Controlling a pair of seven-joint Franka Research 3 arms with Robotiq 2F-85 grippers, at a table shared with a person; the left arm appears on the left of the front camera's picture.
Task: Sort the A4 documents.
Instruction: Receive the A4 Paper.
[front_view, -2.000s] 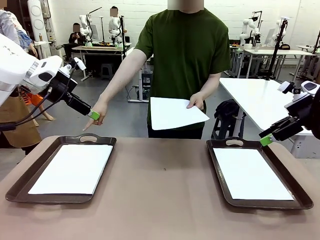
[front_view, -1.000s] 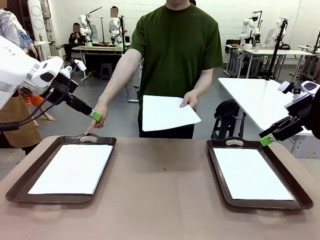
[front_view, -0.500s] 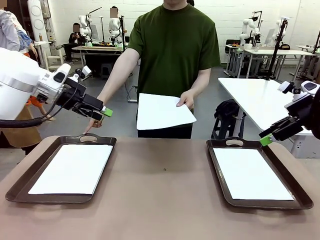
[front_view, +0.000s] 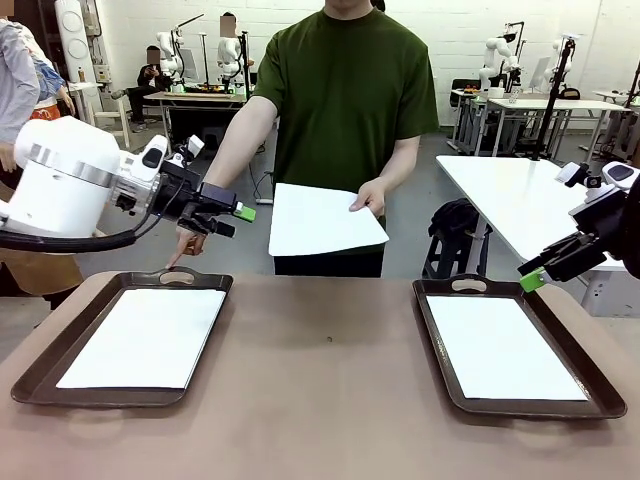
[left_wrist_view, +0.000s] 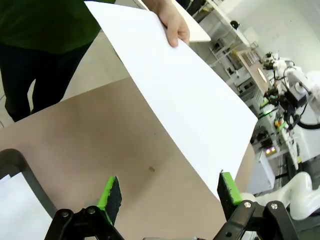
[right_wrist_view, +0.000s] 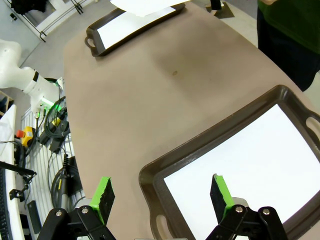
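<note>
Lying flat, an A4 sheet (front_view: 143, 337) fills each dark tray (front_view: 36, 372)

This is a robotics lab or research workshop. Behind the brown table (front_view: 330, 380) in the lower half of the frame, a grey concrete floor (front_view: 240, 215) stretches to white walls. At upper left and upper right, white work tables (front_view: 520, 200) stand in rows, and a person (front_view: 152, 70) sits at one at upper left.
</note>
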